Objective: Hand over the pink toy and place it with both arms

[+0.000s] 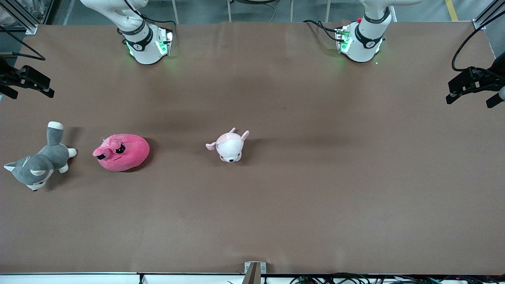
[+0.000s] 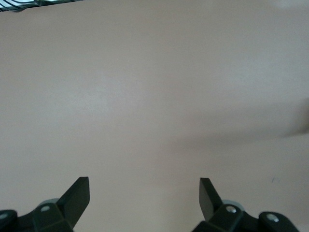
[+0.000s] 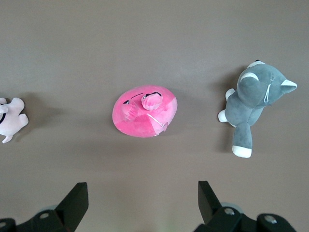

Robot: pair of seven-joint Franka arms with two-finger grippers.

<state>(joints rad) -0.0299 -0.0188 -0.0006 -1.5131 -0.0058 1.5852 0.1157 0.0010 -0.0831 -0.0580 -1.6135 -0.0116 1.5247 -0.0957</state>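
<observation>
The pink toy (image 1: 121,152) lies on the brown table (image 1: 315,189) between a grey dog plush (image 1: 37,165) and a pale pink plush (image 1: 229,146). Right gripper (image 3: 143,199) hangs over it, jaws apart. Left gripper (image 2: 144,195), also spread, is over bare table.

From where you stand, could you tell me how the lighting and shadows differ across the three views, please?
Front view: even light, each plush casting a soft shadow toward the left arm's end, as beside the pink toy; green glow at both arm bases. Left wrist view: washed out and pale, only bare table and a faint shadow band. Right wrist view: darker, richer colour, with soft shadows beside the pink toy and the grey dog plush.
</observation>
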